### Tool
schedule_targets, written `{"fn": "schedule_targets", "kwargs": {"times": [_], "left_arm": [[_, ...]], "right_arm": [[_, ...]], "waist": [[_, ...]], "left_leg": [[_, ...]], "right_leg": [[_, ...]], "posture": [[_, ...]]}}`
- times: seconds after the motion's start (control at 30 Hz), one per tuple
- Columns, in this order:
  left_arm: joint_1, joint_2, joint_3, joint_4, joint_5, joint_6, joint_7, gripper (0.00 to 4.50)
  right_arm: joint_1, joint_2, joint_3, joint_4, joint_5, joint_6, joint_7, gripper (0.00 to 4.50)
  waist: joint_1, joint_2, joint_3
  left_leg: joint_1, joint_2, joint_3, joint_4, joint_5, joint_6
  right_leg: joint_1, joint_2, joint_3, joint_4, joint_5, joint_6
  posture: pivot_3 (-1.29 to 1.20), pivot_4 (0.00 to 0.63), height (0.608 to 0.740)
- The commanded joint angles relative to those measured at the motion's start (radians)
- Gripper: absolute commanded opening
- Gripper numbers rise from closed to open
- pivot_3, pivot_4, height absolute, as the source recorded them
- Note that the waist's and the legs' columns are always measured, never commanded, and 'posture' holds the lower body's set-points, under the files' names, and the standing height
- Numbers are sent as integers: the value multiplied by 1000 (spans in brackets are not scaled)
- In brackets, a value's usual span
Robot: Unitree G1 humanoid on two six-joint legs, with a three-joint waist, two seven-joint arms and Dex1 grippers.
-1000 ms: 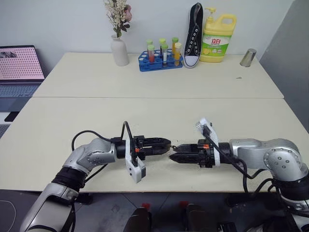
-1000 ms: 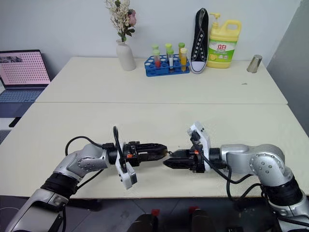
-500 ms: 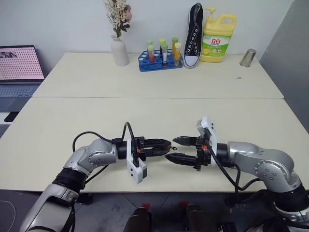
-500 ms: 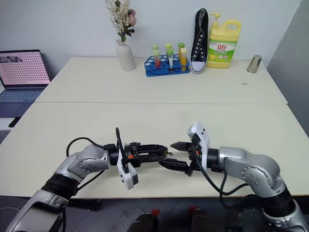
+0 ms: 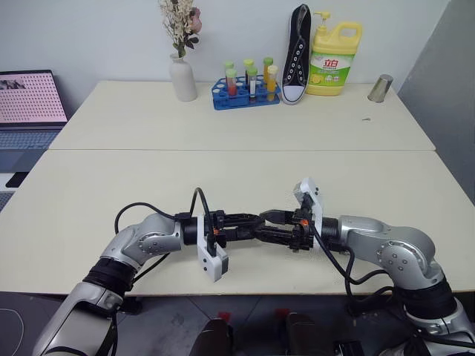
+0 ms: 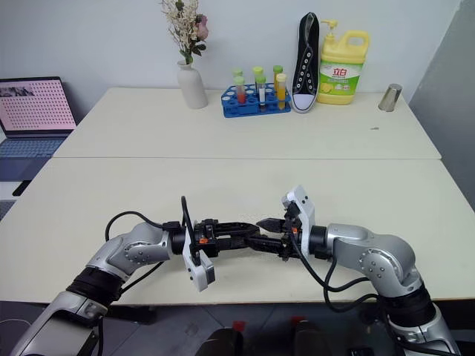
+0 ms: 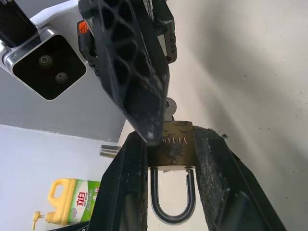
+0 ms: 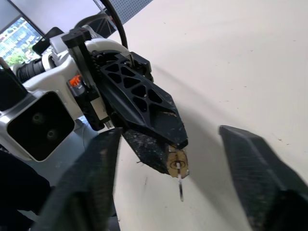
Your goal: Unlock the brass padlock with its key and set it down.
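The cream table (image 5: 245, 178) is bare across its near half, with open room all around the two arms; the laptop (image 5: 30, 111) sits off to the left, and the vase, tube rack, shoe and detergent bottle are lined up well apart along the far edge.

Just above the near edge, the two arms are met tip to tip. The left pincer (image 5: 256, 225) is clamped on the brass padlock (image 7: 175, 144), its body squeezed between the two fingers with the shackle turned back toward the wrist. The padlock's long axis is thus laid along the pincer and level, its keyhole end faced toward the right arm.

The key (image 8: 180, 185) is seated in that keyhole end and sticks out toward the right pincer (image 8: 175, 180), whose fingers are spread apart on either side of it, touching neither. The right pincer is judged the one to close on the key and turn it, since the key lies straight between its fingers.
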Motion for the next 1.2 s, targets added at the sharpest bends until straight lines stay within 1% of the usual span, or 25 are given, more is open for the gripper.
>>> {"fn": "schedule_targets", "kwargs": {"times": [0.03,0.17,0.2,0.6,0.83,0.9,0.93,0.97,1.0,1.03,1.1,1.13,1.17,1.2], "left_arm": [[-12,-3,8,-32,-30,-2,13,966],[-12,-3,7,-33,-30,-3,13,966],[-13,-4,7,-32,-30,-2,14,966],[-8,-4,-3,-33,-67,3,0,966],[8,13,-33,-55,-188,38,-59,966],[16,24,-38,-69,-231,52,-82,1676],[22,32,-37,-79,-248,53,-91,1848],[30,41,-34,-93,-264,53,-97,2165],[41,52,-29,-105,-277,51,-102,2363],[53,61,-21,-117,-284,50,-104,2731],[84,80,2,-142,-294,56,-101,3292],[95,87,9,-151,-298,61,-101,3673],[106,92,17,-161,-303,71,-101,3920],[118,98,27,-171,-306,78,-102,3925]], "right_arm": [[-16,9,-10,-18,-5,3,19,1690],[-16,12,-13,-19,-14,5,31,301],[-16,12,-13,-20,-17,5,37,131],[-23,30,-23,-17,-34,2,58,141],[-24,35,-27,-15,-38,0,63,141],[-25,37,-27,-13,-41,-2,65,141],[-26,37,-28,-12,-44,-2,65,141],[-27,38,-29,-11,-46,-3,66,141],[-28,38,-30,-9,-48,-4,67,141],[-27,37,-31,-8,-51,-5,69,141],[-27,34,-34,-5,-57,-9,73,141],[-27,33,-34,-4,-60,-11,76,141],[-27,33,-35,-3,-61,-12,78,141],[-27,33,-37,-1,-63,-12,80,141]], "waist": [[0,0,0],[0,0,0],[0,0,0],[0,0,0],[-1,0,0],[-1,0,0],[-1,0,0],[-1,0,0],[-2,0,0],[-2,0,0],[-2,0,0],[-2,0,0],[-2,0,0],[-1,0,0]], "left_leg": [[0,0,0,0,0,0],[0,0,0,0,0,0],[0,0,0,0,0,0],[0,0,0,0,0,0],[0,0,0,0,0,0],[0,0,0,0,0,0],[0,0,0,0,0,0],[0,0,0,0,0,0],[0,0,0,0,0,0],[0,0,0,0,0,0],[0,0,0,0,0,0],[1,0,0,0,0,0],[1,0,0,0,0,0],[0,0,0,0,0,0]], "right_leg": [[0,0,0,0,0,0],[0,0,0,0,0,0],[0,0,0,0,0,0],[0,0,0,0,0,0],[0,0,0,0,0,0],[0,0,0,0,0,0],[0,0,0,0,0,0],[0,0,0,0,0,0],[0,0,0,0,0,0],[0,0,0,0,0,0],[0,0,1,0,0,0],[0,0,0,0,0,0],[0,0,1,0,0,0],[0,0,1,0,0,0]], "posture": [[0,150,740],[0,150,740],[0,150,740],[0,150,740],[0,150,740],[0,150,740],[0,150,740],[0,150,740],[0,150,740],[0,150,740],[0,150,740],[0,150,740],[0,150,740],[0,150,740]]}}
